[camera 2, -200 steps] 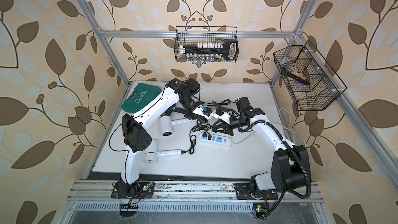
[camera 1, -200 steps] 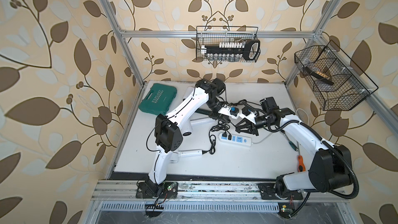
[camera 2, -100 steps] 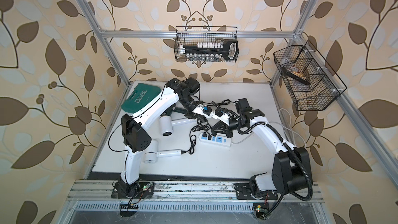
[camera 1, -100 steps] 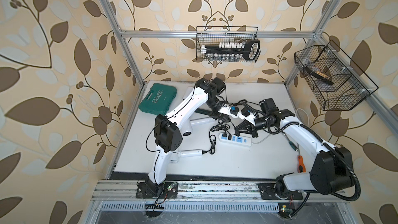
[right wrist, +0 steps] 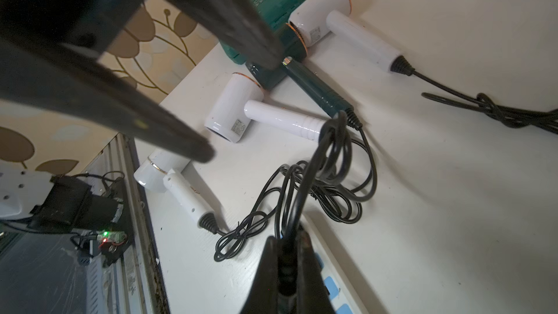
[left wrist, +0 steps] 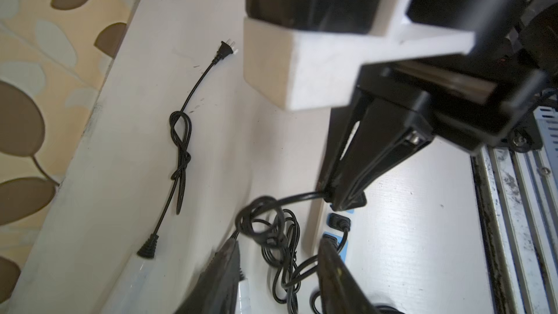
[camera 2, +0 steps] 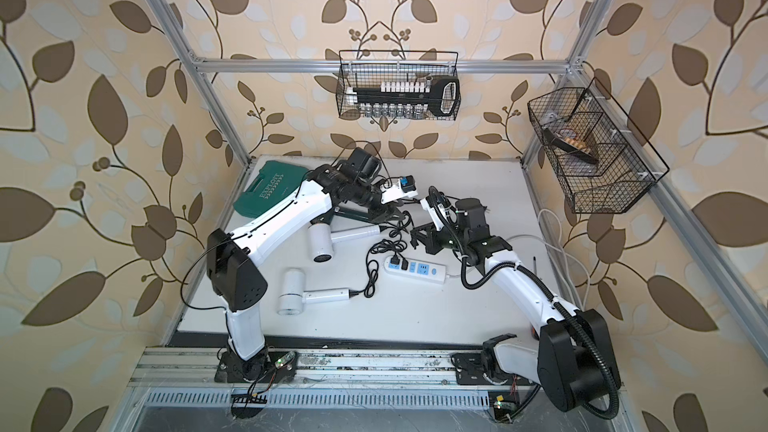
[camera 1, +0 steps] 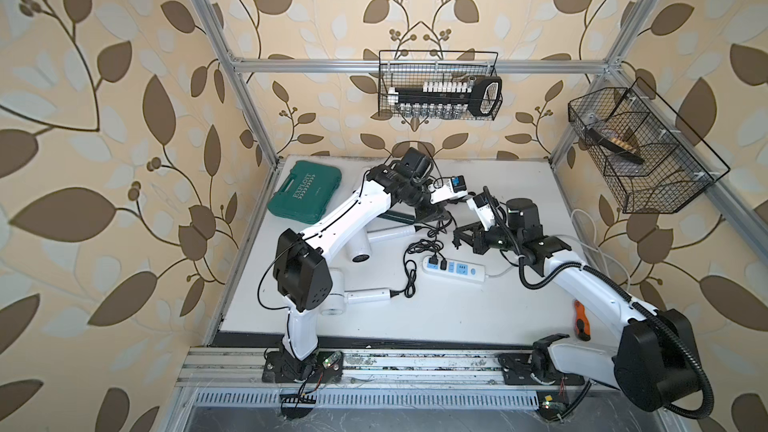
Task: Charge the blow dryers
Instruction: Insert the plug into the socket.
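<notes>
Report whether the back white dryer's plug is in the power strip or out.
Out. Its plug lies loose on the table, prongs exposed, well away from the power strip.

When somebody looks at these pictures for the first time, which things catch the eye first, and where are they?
Over the middle of the table, the right gripper pinches a black plug over the white power strip. The left gripper stands open nearby, over tangled cords. Four blow dryers lie toward the table's left side, one dark green.
</notes>
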You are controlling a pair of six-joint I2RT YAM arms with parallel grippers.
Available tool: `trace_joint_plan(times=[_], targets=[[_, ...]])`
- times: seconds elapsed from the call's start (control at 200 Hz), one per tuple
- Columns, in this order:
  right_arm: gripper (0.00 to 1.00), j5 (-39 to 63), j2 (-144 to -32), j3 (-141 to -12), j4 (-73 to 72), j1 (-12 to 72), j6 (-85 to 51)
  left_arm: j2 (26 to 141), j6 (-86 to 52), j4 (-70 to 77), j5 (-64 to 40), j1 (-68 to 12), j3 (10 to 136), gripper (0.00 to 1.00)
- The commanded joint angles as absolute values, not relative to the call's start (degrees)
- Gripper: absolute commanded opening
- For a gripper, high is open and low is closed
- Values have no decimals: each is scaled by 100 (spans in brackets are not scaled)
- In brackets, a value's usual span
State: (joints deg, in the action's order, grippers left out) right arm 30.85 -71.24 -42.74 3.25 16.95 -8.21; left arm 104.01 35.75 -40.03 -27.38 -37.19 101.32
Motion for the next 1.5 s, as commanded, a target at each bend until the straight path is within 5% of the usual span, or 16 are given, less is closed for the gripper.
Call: trace_joint_plan(times=[0.0,0.155,0.25,0.47,1.494], targets=[[0,1593,-7167,-3789,-680,2195,-1946,9348,1652,-2613,-2566,-3763,9232,41],[0,288,-7356,-3364,-1336,2892,-2153,8449,408,-2081,-2597,-3855,7876,38],[0,31,-7479,-3145,-1760,3062,-2283,7856,-14,-1813,-2602,-3868,7135,46],[0,-299,-7360,-2777,-2035,3140,-2168,6953,-427,-1720,-2865,-3884,6122,45],[0,-518,-7355,-1786,-3165,3382,-2185,6715,-690,-1520,-2769,-3964,5395,44]])
